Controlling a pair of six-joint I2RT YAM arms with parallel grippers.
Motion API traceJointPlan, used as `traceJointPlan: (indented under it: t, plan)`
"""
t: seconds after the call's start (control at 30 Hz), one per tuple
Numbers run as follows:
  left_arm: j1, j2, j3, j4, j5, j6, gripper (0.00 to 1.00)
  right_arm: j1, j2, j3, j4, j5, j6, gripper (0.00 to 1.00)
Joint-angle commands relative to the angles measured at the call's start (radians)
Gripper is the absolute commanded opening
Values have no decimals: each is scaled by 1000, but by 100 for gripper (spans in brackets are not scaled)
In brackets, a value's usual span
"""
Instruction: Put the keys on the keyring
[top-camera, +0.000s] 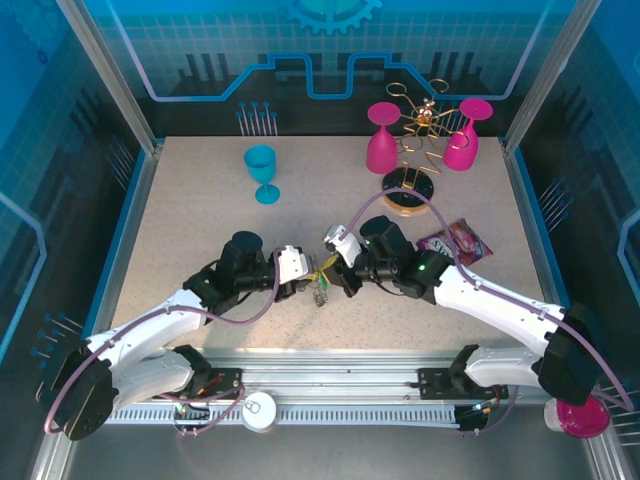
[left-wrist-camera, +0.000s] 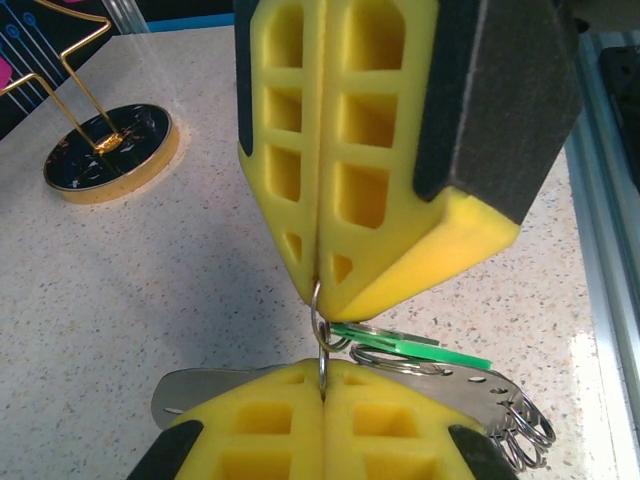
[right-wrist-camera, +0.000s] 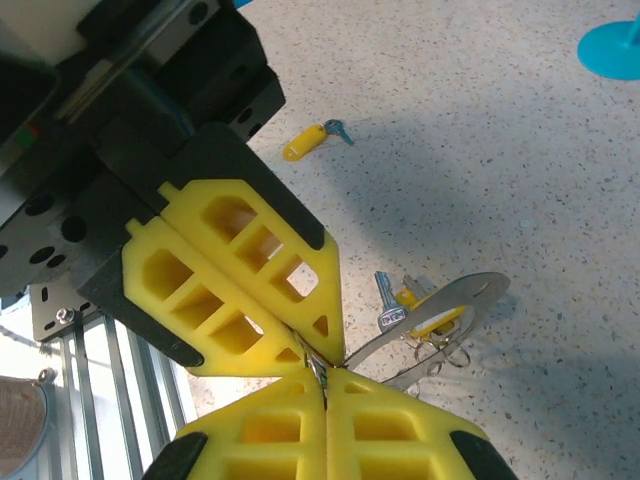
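Observation:
My two grippers meet tip to tip above the middle of the table. The left gripper (top-camera: 303, 277) (left-wrist-camera: 323, 395) is shut on a thin wire split ring (left-wrist-camera: 322, 365). The right gripper (top-camera: 338, 268) (right-wrist-camera: 325, 385) is shut on a second small ring (left-wrist-camera: 320, 305) linked to it. A green-headed key (left-wrist-camera: 415, 345) hangs from these rings. The keyring (left-wrist-camera: 200, 388) (right-wrist-camera: 455, 305), a flat grey metal band with holes and small rings (left-wrist-camera: 525, 435), hangs just below the fingertips. A silver key (right-wrist-camera: 384, 300) and a yellow head (right-wrist-camera: 425, 315) lie on the table below it. The bunch dangles between the grippers (top-camera: 320, 292).
A loose yellow-headed key (right-wrist-camera: 303, 143) lies on the table beyond. At the back stand a gold wire rack on a round base (top-camera: 408, 192) (left-wrist-camera: 110, 155), two pink goblets (top-camera: 381, 140) and a teal goblet (top-camera: 262, 172). A pink packet (top-camera: 455, 242) lies just behind the right arm.

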Motion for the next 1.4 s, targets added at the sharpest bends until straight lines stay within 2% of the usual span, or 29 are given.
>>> traceJointPlan:
  t: [0.0,0.33,0.77,0.8,0.93,1.07,1.23,1.37]
  plan:
    - [-23,-22,-11,27,32,37,0,-20,17,40,-10,73,44,0]
    - [-25,-33,-20,51,17,30,0,-19,20,35,-56,113,51,0]
    - [-25,-57,-49,118,20,20,0,-31,27,49,-84,64,72,0]
    - [-25,-62,-52,124,23,18,0,-36,27,51,-90,64,76,2]
    - [-25,-70,-59,149,33,0,0,-58,18,60,-128,62,85,26]
    - [-24,-79,-61,183,55,-69,0,-81,-37,35,-134,47,85,43]
    - [-23,-79,-82,260,85,-177,0,-104,-167,-58,-79,22,30,48]
    - [-18,-65,-95,323,154,-212,0,-106,-327,-216,114,-20,-139,45]
